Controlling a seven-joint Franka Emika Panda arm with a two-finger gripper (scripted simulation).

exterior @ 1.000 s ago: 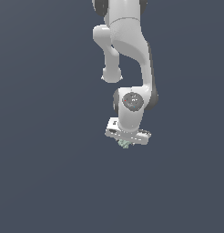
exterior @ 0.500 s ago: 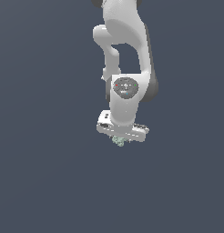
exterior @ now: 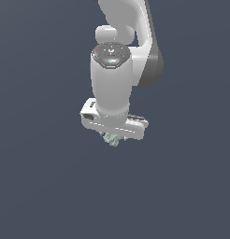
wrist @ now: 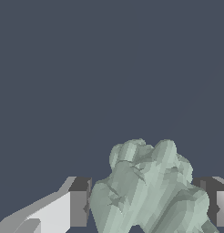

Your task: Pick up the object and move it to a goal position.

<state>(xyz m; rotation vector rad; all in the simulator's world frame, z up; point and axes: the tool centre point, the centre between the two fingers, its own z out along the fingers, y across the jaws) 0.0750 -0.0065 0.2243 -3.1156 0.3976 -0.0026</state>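
Plain dark slate-blue backdrop on all sides, no edge or seam visible. Against half a second ago: wrist joint turned further, its round cap now tipped away to the top of the link, white wrist link seen more side-on; hand (exterior: 113,138) at much the same spot in the exterior view. Still clamped on the object (exterior: 111,139), pinched between the two fingers, only a pale grey-green nub peeking out beneath the white hand body in the exterior view. Shown only from the wrist: the object (wrist: 150,191) up close, knobbly and lumpy, pressed between dark finger pads (wrist: 79,202) on either side, nothing but flat backdrop beyond.
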